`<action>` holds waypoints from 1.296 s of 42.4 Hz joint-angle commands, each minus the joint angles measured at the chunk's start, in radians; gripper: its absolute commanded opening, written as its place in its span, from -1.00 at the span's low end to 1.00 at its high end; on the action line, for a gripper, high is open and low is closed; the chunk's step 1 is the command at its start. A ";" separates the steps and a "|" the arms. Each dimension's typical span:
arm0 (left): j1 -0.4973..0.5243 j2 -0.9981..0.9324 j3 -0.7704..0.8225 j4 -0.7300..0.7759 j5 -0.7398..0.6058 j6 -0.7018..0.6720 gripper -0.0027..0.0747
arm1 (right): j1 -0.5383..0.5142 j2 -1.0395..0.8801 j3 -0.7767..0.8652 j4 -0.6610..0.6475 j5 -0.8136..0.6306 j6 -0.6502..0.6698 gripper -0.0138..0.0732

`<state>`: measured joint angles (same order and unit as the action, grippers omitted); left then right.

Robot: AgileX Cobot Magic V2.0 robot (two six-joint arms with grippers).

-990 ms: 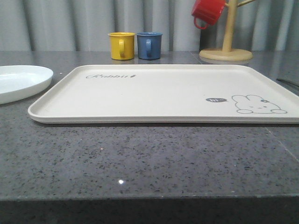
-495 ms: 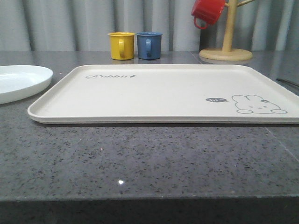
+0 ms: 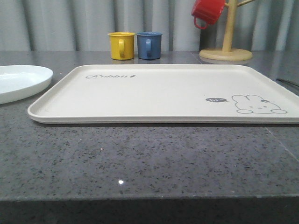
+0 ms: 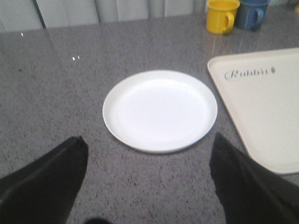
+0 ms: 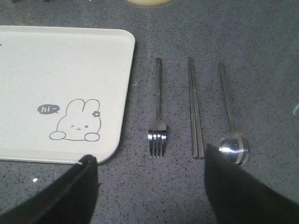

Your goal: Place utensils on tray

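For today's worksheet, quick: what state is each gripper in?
Left gripper: open, holding nothing.
Right gripper: open, holding nothing.

The fork [image 5: 158,122], chopsticks [image 5: 195,109] and spoon [image 5: 231,122] look like shiny polished metal. The tray [image 3: 163,93] looks matt and smooth. The plate [image 4: 160,110] is glossy white. The table [image 3: 140,158] is speckled, polished stone.
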<state>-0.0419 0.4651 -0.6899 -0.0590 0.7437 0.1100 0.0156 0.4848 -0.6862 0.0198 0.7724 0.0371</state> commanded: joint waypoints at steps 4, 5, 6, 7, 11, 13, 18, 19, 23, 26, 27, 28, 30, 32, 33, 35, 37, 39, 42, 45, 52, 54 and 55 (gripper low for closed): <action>0.000 0.162 -0.054 0.007 0.025 -0.006 0.47 | -0.002 0.014 -0.033 -0.012 -0.063 -0.011 0.51; 0.000 0.184 -0.059 0.007 0.037 -0.006 0.47 | -0.002 0.014 -0.033 -0.012 -0.063 -0.011 0.51; 0.000 0.204 -0.064 0.007 0.047 -0.006 0.47 | -0.002 0.014 -0.033 -0.012 -0.063 -0.011 0.51; 0.000 0.232 -0.071 0.007 0.049 -0.006 0.47 | -0.002 0.014 -0.033 -0.012 -0.063 -0.011 0.51; 0.000 0.316 -0.093 0.007 0.042 -0.006 0.47 | -0.002 0.014 -0.033 -0.012 -0.063 -0.011 0.51; 0.000 0.360 -0.106 0.007 0.036 -0.006 0.45 | -0.002 0.014 -0.033 -0.012 -0.063 -0.011 0.51; 0.000 0.459 -0.155 0.020 0.036 -0.006 0.42 | -0.002 0.014 -0.033 -0.012 -0.063 -0.011 0.51; 0.000 0.479 -0.166 0.029 0.036 -0.006 0.42 | -0.002 0.014 -0.033 -0.012 -0.063 -0.011 0.51; 0.030 0.568 -0.224 0.042 0.036 -0.006 0.42 | -0.002 0.014 -0.033 -0.012 -0.063 -0.011 0.51; 0.072 0.627 -0.265 0.037 0.043 -0.006 0.42 | -0.002 0.014 -0.033 -0.012 -0.063 -0.011 0.51; 0.094 0.653 -0.282 0.032 0.045 -0.006 0.42 | -0.002 0.014 -0.033 -0.012 -0.063 -0.011 0.51; 0.111 0.672 -0.294 0.023 0.048 -0.006 0.42 | -0.002 0.014 -0.033 -0.012 -0.063 -0.011 0.51; 0.154 0.717 -0.323 0.002 0.056 0.003 0.42 | -0.002 0.014 -0.033 -0.012 -0.063 -0.011 0.51; 0.188 0.756 -0.346 -0.041 0.066 0.043 0.42 | -0.002 0.014 -0.033 -0.012 -0.063 -0.011 0.51; 0.211 0.782 -0.361 -0.082 0.069 0.067 0.42 | -0.002 0.014 -0.033 -0.012 -0.063 -0.011 0.51; 0.243 0.820 -0.381 -0.162 0.071 0.134 0.42 | -0.002 0.014 -0.033 -0.012 -0.063 -0.011 0.51; 0.271 0.858 -0.399 -0.262 0.073 0.188 0.42 | -0.002 0.014 -0.033 -0.012 -0.063 -0.011 0.51; 0.296 0.900 -0.419 -0.341 0.082 0.247 0.42 | -0.002 0.014 -0.033 -0.012 -0.063 -0.011 0.51; 0.317 0.957 -0.444 -0.436 0.089 0.305 0.42 | -0.002 0.014 -0.033 -0.012 -0.063 -0.011 0.51; 0.319 1.005 -0.464 -0.480 0.092 0.326 0.39 | -0.002 0.014 -0.033 -0.012 -0.063 -0.011 0.51; 0.317 1.081 -0.496 -0.491 0.090 0.332 0.27 | -0.002 0.014 -0.033 -0.012 -0.063 -0.011 0.51; 0.317 1.094 -0.501 -0.491 0.086 0.333 0.21 | -0.002 0.014 -0.033 -0.012 -0.063 -0.011 0.51; 0.317 1.102 -0.503 -0.491 0.084 0.333 0.19 | -0.002 0.014 -0.033 -0.012 -0.063 -0.011 0.51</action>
<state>0.2750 1.5797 -1.1522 -0.5079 0.8568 0.4351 0.0156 0.4848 -0.6862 0.0181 0.7745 0.0371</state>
